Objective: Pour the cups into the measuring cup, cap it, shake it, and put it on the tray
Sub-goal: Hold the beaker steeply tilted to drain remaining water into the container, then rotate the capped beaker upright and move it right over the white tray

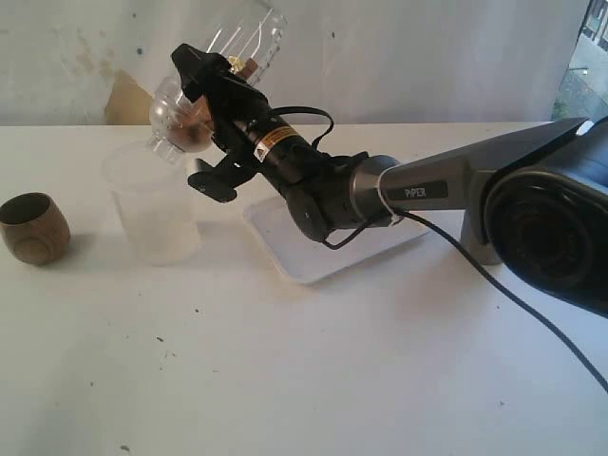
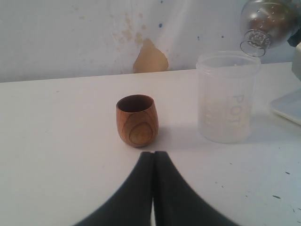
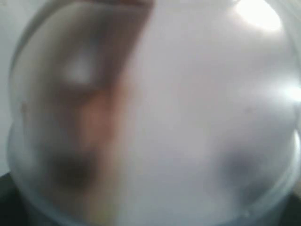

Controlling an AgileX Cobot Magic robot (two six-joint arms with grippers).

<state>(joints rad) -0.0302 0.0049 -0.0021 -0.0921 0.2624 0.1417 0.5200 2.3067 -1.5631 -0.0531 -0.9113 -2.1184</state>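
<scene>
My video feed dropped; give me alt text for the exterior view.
The right gripper holds the capped measuring cup tilted in the air, dome lid lowest, above a frosted cup. A wooden cup stands to its left, the white tray to its right.

- "PiPER" in white letters on the grey link of the right arm.
- "POT" runs down the frosted plastic cup.
- Yellow label near the arm's wrist: unreadable.
</scene>
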